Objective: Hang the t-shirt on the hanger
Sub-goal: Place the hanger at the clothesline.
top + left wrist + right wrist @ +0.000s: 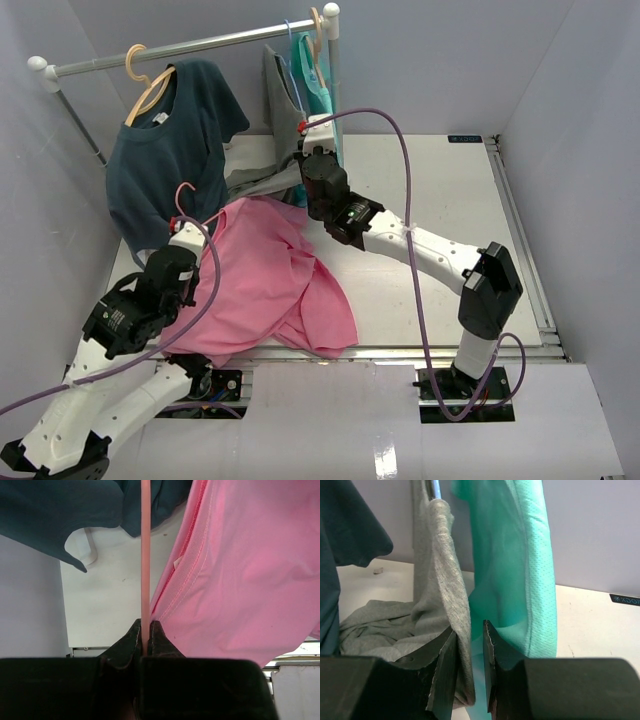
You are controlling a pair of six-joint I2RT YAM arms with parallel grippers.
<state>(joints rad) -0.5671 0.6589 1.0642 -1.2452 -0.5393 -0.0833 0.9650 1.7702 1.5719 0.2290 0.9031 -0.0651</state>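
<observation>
A: What lies on the white tabletop (450, 200)?
B: The bright pink short-sleeved fabric t-shirt (265, 275), crumpled, with its collar seam just right of the left fingers (155, 632).
A: And the limp grey cloth shirt (445, 580)?
B: Its edge hangs between the right fingers (490, 642), which stand narrowly apart. One touches it. A turquoise mesh shirt (520, 570) hangs just behind them.
A: The thin pink wire hanger (145, 555)?
B: Its wire rises straight from the left fingers, pinched tight between them.

Plain bright pink t-shirt (270, 285); pale pink hanger (145, 555); dark navy-teal shirt (165, 160); turquoise shirt (520, 570), fine mesh; heathered grey shirt (442, 580).
</observation>
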